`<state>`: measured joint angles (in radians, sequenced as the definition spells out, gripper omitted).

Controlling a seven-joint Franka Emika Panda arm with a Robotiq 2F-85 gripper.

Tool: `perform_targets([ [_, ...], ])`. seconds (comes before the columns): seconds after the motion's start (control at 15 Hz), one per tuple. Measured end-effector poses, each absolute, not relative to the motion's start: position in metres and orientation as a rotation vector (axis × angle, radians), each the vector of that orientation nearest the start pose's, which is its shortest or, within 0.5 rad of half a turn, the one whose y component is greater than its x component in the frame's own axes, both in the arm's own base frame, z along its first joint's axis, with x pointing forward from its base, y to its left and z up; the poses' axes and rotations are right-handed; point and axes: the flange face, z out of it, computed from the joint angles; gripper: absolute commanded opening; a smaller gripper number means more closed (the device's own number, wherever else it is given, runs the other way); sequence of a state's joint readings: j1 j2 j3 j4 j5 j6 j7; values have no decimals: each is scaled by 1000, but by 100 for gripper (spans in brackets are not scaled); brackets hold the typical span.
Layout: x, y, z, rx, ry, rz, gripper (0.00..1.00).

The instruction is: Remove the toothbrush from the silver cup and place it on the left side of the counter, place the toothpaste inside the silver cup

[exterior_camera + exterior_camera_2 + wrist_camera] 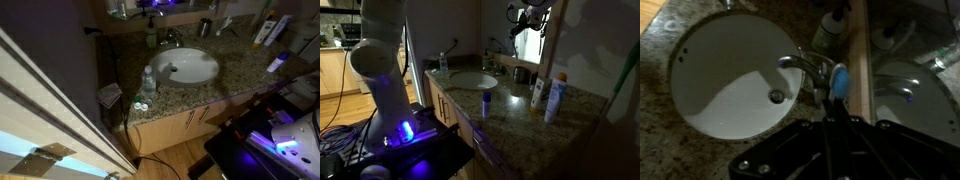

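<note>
Toothbrush (840,80): out of the silver cup (523,74), held aloft over the faucet (805,65).
Fingers (826,128) appear clenched on the handle, blue head projecting ahead; height probably kept so the brush clears faucet and mirror (905,60). Cup stands at the back edge of the bench (240,68), beside the basin (190,66). Open room: bare granite along the front edge. 2 white bottles (555,97) crowd 1 end; 1 clear bottle (148,82) occupies the opposite front corner.
</note>
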<state>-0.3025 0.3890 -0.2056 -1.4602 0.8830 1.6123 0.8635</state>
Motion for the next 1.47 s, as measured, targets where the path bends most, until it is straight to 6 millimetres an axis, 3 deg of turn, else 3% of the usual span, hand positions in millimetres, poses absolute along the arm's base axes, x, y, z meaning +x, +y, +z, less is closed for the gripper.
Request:
perform_targets([
  [0.2, 588, -226, 513, -1898, 1614, 510, 1],
  [0.4, 570, -218, 509, -2050, 1671, 563, 1],
  [0.53, 571, -210, 478, -2125, 1739, 567, 1],
  [0.67, 578, -203, 430, -2158, 1848, 501, 1],
  [0.8, 588, -208, 389, -2132, 1967, 389, 2],
  [0.87, 591, -214, 367, -2104, 2029, 338, 6],
  [0.93, 592, -220, 344, -2067, 2093, 287, 28],
  [1.07, 592, -235, 310, -1988, 2202, 170, 31],
  [1.13, 593, -241, 301, -1961, 2233, 115, 38],
  [1.27, 592, -243, 300, -1990, 2202, 87, 51],
  [1.47, 587, -241, 328, -2163, 2024, 75, 71],
])
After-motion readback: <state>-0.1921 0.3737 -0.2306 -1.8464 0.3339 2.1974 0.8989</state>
